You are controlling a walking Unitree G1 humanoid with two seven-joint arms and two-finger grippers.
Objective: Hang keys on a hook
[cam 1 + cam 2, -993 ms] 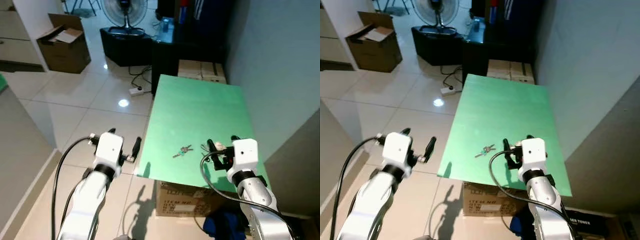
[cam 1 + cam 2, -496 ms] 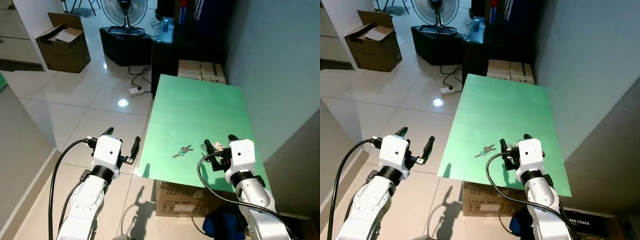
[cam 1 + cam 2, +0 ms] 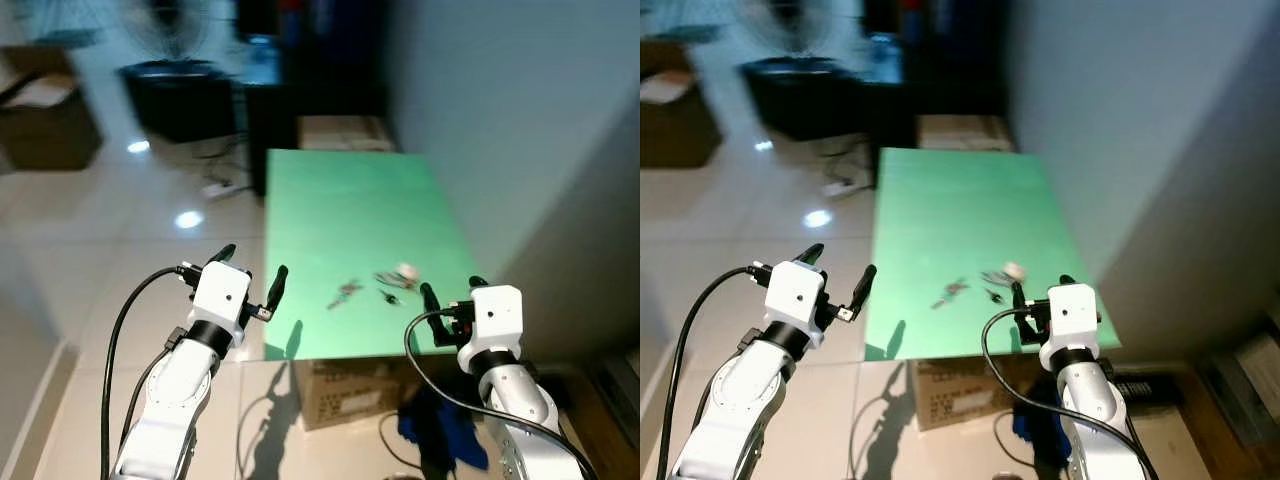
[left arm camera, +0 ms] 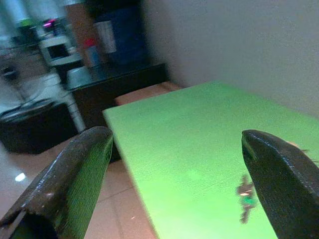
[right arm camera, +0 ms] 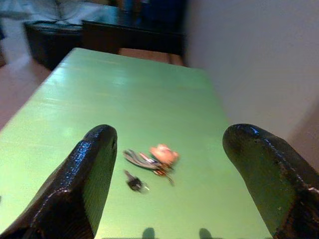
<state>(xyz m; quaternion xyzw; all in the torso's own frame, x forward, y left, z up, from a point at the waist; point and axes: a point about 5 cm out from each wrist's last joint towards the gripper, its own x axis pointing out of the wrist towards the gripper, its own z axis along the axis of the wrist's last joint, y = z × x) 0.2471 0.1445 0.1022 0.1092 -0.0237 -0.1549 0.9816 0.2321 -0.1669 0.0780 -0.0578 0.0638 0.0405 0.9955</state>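
Grey wall runs along the right of a tiled floor, with dark furniture at the far end, blurred. Against that wall stands a green table. Beneath its near edge sits a cardboard box. Left gripper hovers off the table's near left corner, fingers spread wide, empty. Right gripper hangs over the near right corner, likewise wide open and holding nothing. On the table's near half lie three small sets: keys with a pinkish tag just ahead of the right gripper, a second bunch to their left, and a separate black key between the two.

Judging by this, the pickup has not begun. Next, the right gripper should reach forward, lower and close on the tagged keys. No hook can be made out.
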